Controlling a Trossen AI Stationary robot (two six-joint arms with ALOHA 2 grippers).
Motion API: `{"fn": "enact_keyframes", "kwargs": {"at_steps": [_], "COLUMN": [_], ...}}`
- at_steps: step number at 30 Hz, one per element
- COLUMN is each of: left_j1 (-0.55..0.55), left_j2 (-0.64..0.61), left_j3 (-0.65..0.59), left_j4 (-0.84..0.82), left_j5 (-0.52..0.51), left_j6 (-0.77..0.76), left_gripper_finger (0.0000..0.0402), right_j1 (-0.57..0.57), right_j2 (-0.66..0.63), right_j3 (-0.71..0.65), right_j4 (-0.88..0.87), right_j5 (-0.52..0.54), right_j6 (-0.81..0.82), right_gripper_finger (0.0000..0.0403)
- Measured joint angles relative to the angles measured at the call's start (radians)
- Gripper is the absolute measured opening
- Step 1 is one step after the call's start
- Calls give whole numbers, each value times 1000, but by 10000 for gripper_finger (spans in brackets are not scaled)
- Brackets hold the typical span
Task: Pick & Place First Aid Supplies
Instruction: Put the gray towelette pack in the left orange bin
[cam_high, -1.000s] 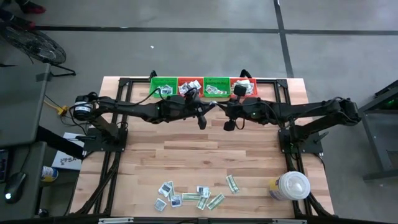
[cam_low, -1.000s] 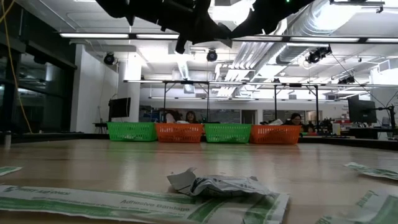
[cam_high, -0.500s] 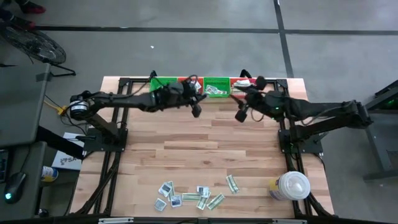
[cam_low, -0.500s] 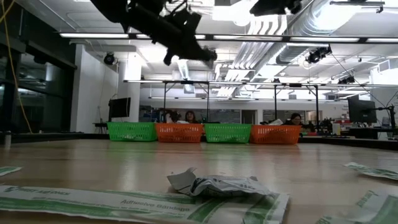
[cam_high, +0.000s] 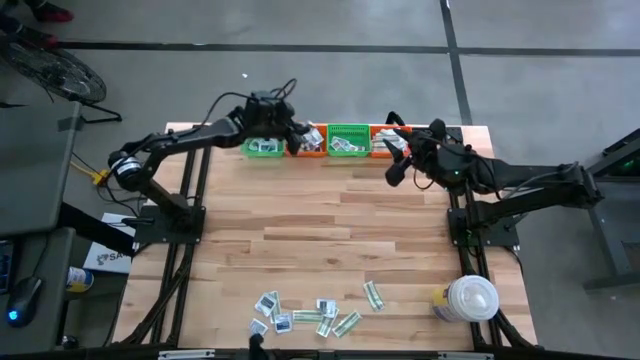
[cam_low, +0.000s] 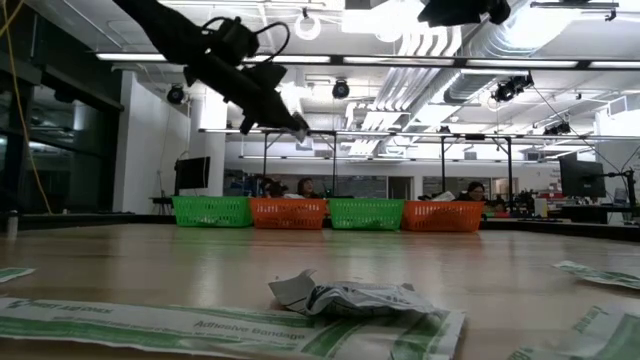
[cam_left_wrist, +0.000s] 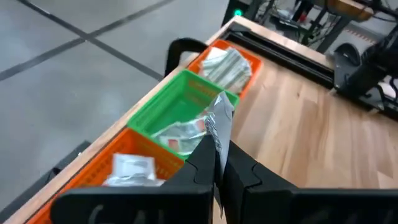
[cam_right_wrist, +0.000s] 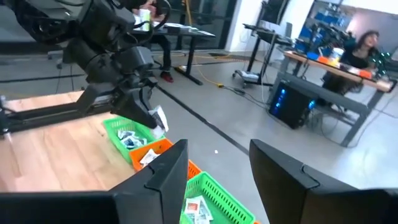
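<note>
Four baskets line the table's far edge: green (cam_high: 262, 147), orange (cam_high: 310, 141), green (cam_high: 348, 140), orange (cam_high: 383, 140), each with packets inside. My left gripper (cam_high: 296, 138) hangs above the first green and orange baskets, shut on a crinkled silver-grey packet (cam_left_wrist: 219, 121). My right gripper (cam_high: 392, 174) hovers open near the far right baskets and holds nothing; its fingers also stand apart in the right wrist view (cam_right_wrist: 217, 168). Several more first aid supplies (cam_high: 310, 315) lie flat on the wood near the table's near edge. My left gripper pinches the packet's lower edge (cam_left_wrist: 217, 149) between its two fingers. The fingers slant downward toward the right. The packet sticks out past the fingertips, standing on edge, lifted clear above the baskets.
A big white round lidded container (cam_high: 470, 298) stands at the near right corner. In the low view a crumpled packet (cam_low: 345, 296) and long bandage strips (cam_low: 200, 322) lie close to the camera. The table's middle is bare wood (cam_high: 320, 230). People sit at desks in the room behind.
My left gripper has swung from the table's middle toward the far left edge, carrying the packet to above the baskets. My right gripper has drawn back from the middle toward the far right and risen a little.
</note>
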Motion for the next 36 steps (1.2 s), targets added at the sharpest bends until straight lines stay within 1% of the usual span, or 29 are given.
{"fn": "enact_keyframes", "kwargs": {"at_steps": [4,8,12,16,20,23,26,29,32,36], "left_j1": [71,128,183,221,224,200,186,169,162,163], "left_j2": [0,6,31,61,100,144,169,188,197,202], "left_j3": [0,0,0,0,0,0,0,0,0,0], "left_j4": [-41,-80,-86,-103,-91,-84,-34,-29,-31,-54], "left_j5": [70,110,171,185,233,227,226,196,183,159], "left_j6": [-11,-61,-123,-165,-209,-234,-266,-285,-295,-299], "left_gripper_finger": [0,0,0,0,0,0,0,2,12,34], "right_j1": [0,0,0,0,0,0,0,0,0,0], "right_j2": [5,5,5,5,5,5,5,5,5,5], "right_j3": [0,0,0,0,0,0,0,0,0,0], "right_j4": [-2,-3,-14,-32,-46,-49,-60,-80,-104,-135], "right_j5": [45,93,102,121,127,127,127,122,116,79], "right_j6": [34,46,70,79,84,96,119,135,145,146], "right_gripper_finger": [165,165,165,165,165,165,165,165,165,165]}}
